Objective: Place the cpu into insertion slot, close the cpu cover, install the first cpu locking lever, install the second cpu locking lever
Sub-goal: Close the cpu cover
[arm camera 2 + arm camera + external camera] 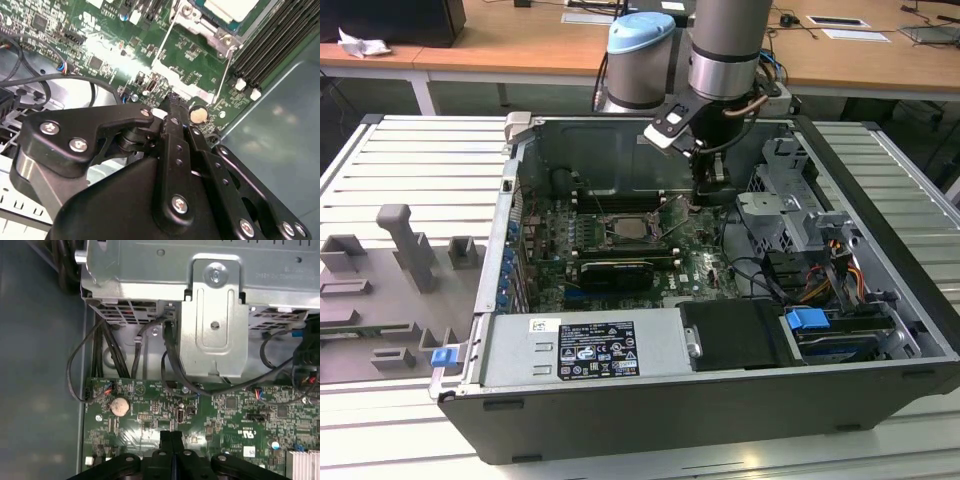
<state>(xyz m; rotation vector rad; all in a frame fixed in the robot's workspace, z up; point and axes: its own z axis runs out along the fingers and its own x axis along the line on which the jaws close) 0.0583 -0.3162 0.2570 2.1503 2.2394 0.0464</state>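
Well, in the exterior view my claw (705,203) hangs low inside the open computer case (880,200), over the green board (710,262). The insertion slot (608,228) lies toward the exterior view's left of my claw, near it but apart. A grey square sits in it, and I think that is the cpu (630,228).

In the second wrist view my claw (172,100) is closed, its two sides pressed together with nothing between them. The tip points at a shiny metal plate, which I take for the cpu cover (180,80). The plate is between my tip and the slot, and its long edge runs across my way. I cannot tell if I touch it. On the far side of it the pale cpu (230,7) lies flat inside the slot's silver rim (192,15). Two thin wire levers (227,65) run beside it, and I think they are not locked down.

In the first wrist view my fingers (164,440) are tight together just above the green board (225,415), near a round battery (120,406).
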